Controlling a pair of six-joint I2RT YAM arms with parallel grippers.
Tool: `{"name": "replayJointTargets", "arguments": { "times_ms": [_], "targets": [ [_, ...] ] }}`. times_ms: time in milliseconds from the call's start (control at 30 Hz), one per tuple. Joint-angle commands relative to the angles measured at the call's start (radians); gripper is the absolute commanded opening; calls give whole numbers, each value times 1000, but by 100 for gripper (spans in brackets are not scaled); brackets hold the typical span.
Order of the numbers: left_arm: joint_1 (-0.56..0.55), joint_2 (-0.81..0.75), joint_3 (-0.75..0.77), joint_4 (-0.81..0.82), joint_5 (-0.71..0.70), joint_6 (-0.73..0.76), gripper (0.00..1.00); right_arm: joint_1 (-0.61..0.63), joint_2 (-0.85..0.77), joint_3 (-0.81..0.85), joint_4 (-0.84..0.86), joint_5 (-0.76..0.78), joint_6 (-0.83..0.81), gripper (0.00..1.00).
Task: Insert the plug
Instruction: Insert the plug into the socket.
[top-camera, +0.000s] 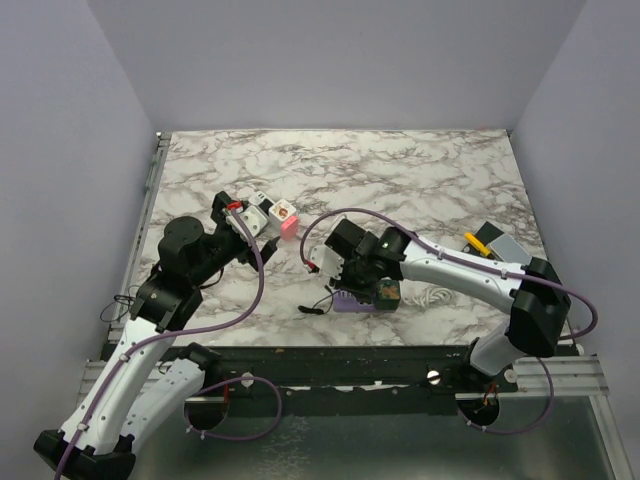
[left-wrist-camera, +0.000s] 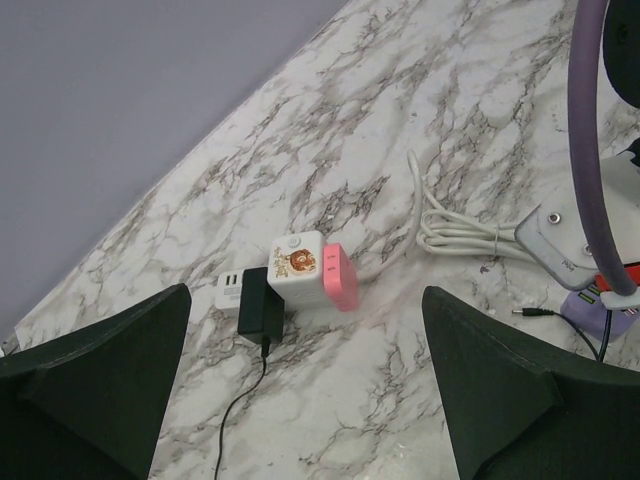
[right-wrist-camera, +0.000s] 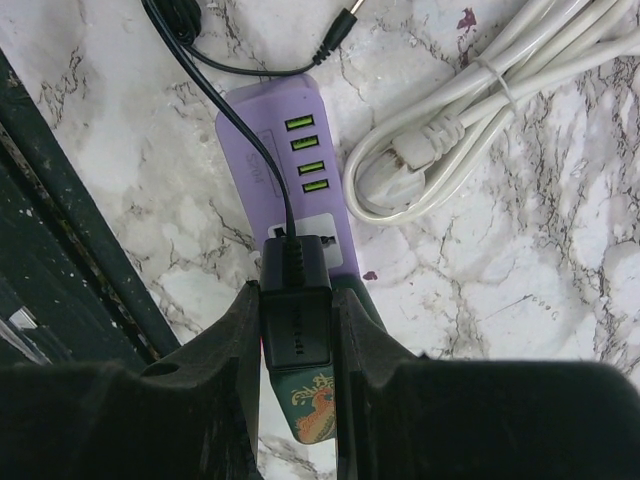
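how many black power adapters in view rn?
2. One black adapter is clamped in the right gripper over the purple power strip. The second adapter sits beside the white cube. Others may be hidden.

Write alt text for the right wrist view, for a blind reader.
The right gripper grips a black rectangular plug adapter over a purple plastic power strip with four green ports. A coiled white cable lies beside it on the marble table.
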Motion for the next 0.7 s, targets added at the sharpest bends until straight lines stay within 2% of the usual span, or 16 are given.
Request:
{"name": "replayJointTargets", "arguments": {
  "times_ms": [0, 267, 667],
  "targets": [
    [-3, -3, -15, -12, 13, -17, 99, 5, -49, -43, 71, 11, -11, 1],
    [-3, 4, -9, -13, 13, -13, 99, 5, -102, -122, 153, 1, -9, 0],
    [-2, 5, -8, -16, 10, -16, 99, 5, -95, -119, 113, 1, -12, 1]
  ]
}}
